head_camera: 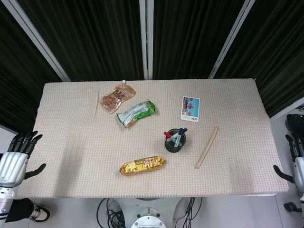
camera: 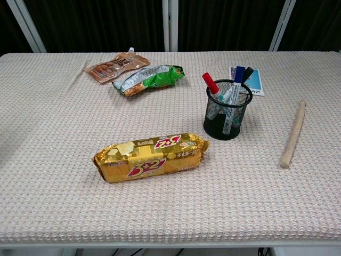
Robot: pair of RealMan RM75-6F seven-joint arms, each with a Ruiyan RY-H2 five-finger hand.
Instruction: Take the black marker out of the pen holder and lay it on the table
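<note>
A black mesh pen holder (head_camera: 175,143) (camera: 226,116) stands right of the table's middle. Three markers lean in it, with red, blue and black caps. The black marker (camera: 246,73) sticks out at the holder's far right rim, next to the blue one (camera: 238,72); in the head view its cap is hard to pick out. My left hand (head_camera: 18,156) hangs off the table's left edge, fingers spread, holding nothing. My right hand (head_camera: 295,161) sits off the right edge, partly cut by the frame, fingers apart and empty. Neither hand shows in the chest view.
A gold biscuit pack (head_camera: 142,166) (camera: 151,158) lies in front of the holder. A wooden stick (head_camera: 207,147) (camera: 293,134) lies to its right. A green snack bag (head_camera: 137,113), a brown pouch (head_camera: 117,98) and a photo card (head_camera: 190,109) lie farther back.
</note>
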